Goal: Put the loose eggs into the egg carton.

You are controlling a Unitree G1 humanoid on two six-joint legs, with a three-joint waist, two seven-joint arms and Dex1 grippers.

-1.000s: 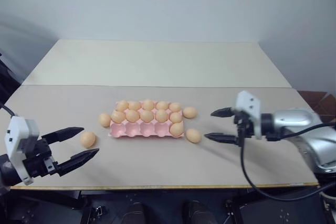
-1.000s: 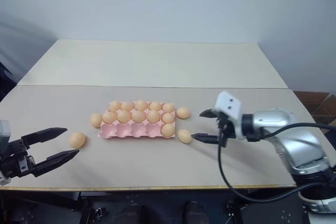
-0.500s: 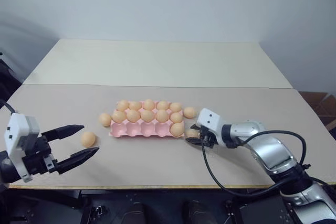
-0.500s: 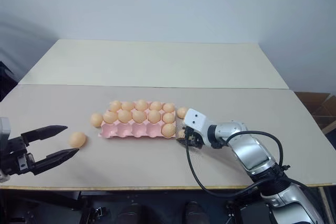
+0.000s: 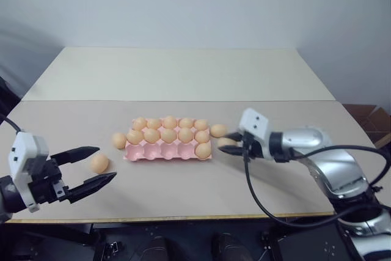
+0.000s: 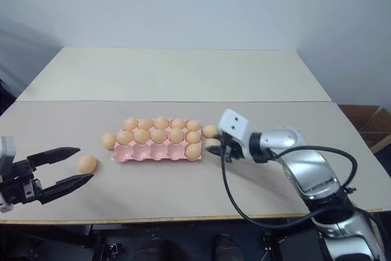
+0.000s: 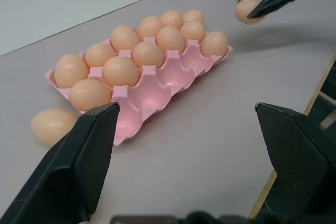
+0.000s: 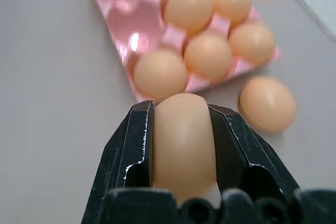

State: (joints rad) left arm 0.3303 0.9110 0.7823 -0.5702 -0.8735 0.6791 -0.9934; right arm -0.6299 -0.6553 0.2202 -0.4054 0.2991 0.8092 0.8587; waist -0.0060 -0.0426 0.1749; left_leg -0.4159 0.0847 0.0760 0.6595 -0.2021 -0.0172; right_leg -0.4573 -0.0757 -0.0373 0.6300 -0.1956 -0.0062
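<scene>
My right gripper (image 8: 181,145) pinches one of the loose eggs (image 8: 184,140) between its jaws, lifted off the desk (image 5: 183,187) just beside the right end of the egg carton (image 5: 160,151), whose pink near row has four bare cups (the likely berth for this one). The narrow grip across the egg's sides keeps it from rolling out. My left gripper (image 5: 88,168) hangs with jaws wide near another loose egg (image 5: 99,162), not touching it. Two more lie against the carton's ends (image 5: 118,140) (image 5: 218,130).
</scene>
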